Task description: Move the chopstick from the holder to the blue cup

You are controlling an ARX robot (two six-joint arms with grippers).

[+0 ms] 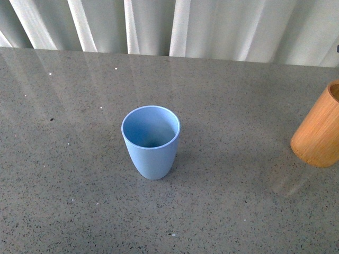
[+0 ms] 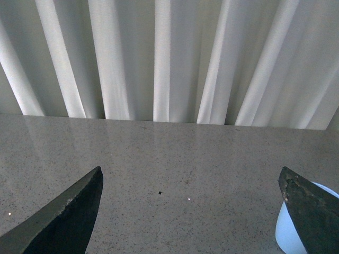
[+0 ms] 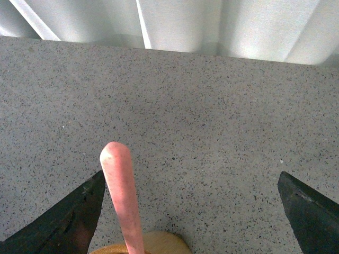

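Note:
The blue cup [image 1: 151, 141] stands upright and empty in the middle of the grey speckled table. The orange-tan holder [image 1: 321, 129] stands at the right edge of the front view, partly cut off. Neither gripper shows in the front view. In the right wrist view the pink chopstick [image 3: 123, 198] rises out of the holder's rim [image 3: 164, 243], between the wide-open jaws and close to one finger [image 3: 69, 219]. My right gripper [image 3: 190, 211] is open and holds nothing. My left gripper [image 2: 190, 211] is open and empty over bare table, with the blue cup [image 2: 288, 233] just behind one finger [image 2: 312, 211].
A white pleated curtain [image 1: 175, 26] hangs behind the table's far edge. The grey stone-look tabletop [image 1: 69, 174] stretches between and around the cup and the holder.

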